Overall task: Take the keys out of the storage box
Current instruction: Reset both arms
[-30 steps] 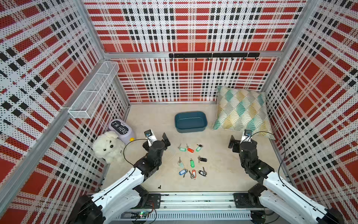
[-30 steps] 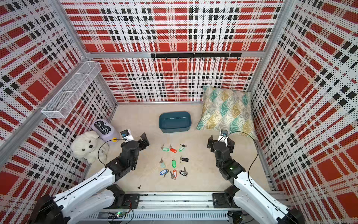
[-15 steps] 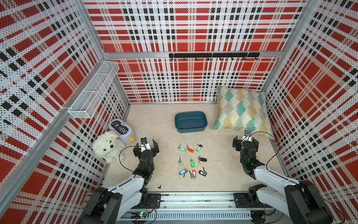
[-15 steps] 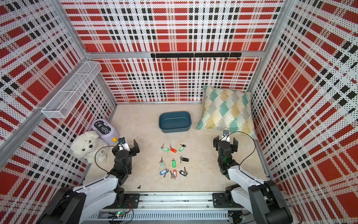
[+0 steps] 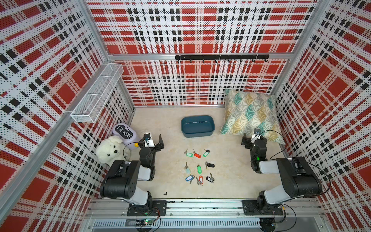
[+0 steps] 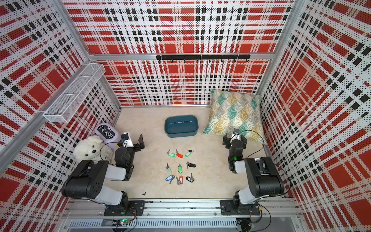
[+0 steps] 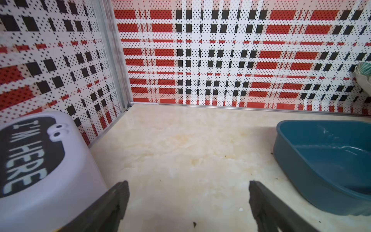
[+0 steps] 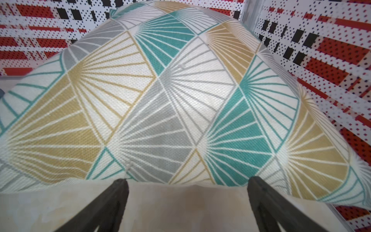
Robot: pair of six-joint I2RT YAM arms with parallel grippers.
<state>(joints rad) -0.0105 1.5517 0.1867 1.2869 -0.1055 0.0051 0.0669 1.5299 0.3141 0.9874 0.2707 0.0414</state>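
Note:
Several keys (image 5: 197, 166) with green, red, black, blue and pale tags lie scattered on the beige floor in both top views, in front of the storage box (image 5: 197, 134). That teal-blue tub holds nothing; its wall also fills one side of the left wrist view (image 7: 321, 160). My left gripper (image 5: 152, 139) hovers open left of the keys, nothing between its fingers (image 7: 120, 196). At the right, the right gripper (image 5: 253, 138) is open and empty too, facing the pillow's near edge (image 8: 160, 100). The keys (image 6: 179, 167) lie between the two folded arms.
A patterned pillow (image 5: 250, 114) leans in the back right corner. A white plush dog (image 5: 109, 148) and a lilac "I'M HERE" object (image 5: 125, 131) sit by the left wall. A white wire basket (image 5: 98, 94) hangs above them. A small black scrap (image 5: 165, 193) lies near the front rail.
Both arms have bent up at the elbows, the grippers shifting slightly toward the back and lower. Both grippers stayed open. The keys and box have not moved.

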